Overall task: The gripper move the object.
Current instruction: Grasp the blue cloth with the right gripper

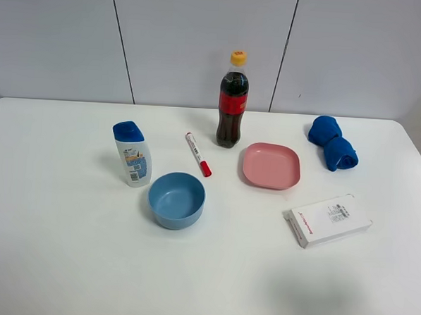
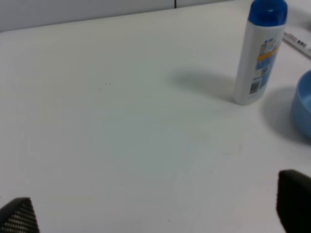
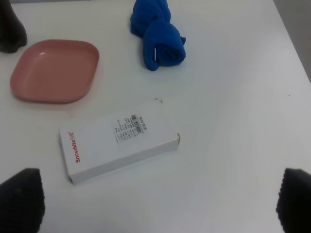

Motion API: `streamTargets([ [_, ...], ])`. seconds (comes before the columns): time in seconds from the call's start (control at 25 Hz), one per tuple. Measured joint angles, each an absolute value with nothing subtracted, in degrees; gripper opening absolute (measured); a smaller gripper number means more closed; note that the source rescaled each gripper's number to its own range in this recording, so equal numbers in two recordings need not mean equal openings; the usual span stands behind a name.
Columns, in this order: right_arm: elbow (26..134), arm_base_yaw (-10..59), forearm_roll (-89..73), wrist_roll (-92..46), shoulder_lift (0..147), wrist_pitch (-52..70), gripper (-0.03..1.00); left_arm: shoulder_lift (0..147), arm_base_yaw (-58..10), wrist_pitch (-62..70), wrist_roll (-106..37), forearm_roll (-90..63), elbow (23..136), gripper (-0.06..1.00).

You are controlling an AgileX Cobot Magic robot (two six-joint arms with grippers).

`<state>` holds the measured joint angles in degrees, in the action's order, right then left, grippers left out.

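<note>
The royal-blue cloth (image 1: 333, 143), bundled into two rounded lumps, lies on the white table at the far right, behind the white box. It also shows in the right wrist view (image 3: 157, 35). My right gripper (image 3: 158, 204) is open and empty; its two black fingertips (image 3: 22, 196) stand wide apart, short of the white box and well away from the cloth. My left gripper (image 2: 155, 213) is open and empty over bare table, its fingertips (image 2: 294, 199) at the frame corners. Neither arm shows in the exterior high view.
A white box (image 1: 328, 219) lies before the cloth. A pink plate (image 1: 271, 165), cola bottle (image 1: 232, 101), red-capped marker (image 1: 198, 155), light-blue bowl (image 1: 176, 199) and blue-capped white bottle (image 1: 132, 154) stand across the middle of the table (image 1: 64, 263).
</note>
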<state>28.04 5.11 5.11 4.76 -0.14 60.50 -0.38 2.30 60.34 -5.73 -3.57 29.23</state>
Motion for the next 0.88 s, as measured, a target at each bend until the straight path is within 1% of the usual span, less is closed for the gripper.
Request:
streamTargets([
  [0.04,28.0,5.1,5.1,4.8,-0.1,60.5,0.97,-0.4,2.3,60.3,-5.7,-3.6,29.2,1.0],
  [0.88,28.0,5.1,5.1,4.8,-0.1,60.5,0.97,-0.4,2.3,60.3,-5.7,-3.6,29.2,1.0],
])
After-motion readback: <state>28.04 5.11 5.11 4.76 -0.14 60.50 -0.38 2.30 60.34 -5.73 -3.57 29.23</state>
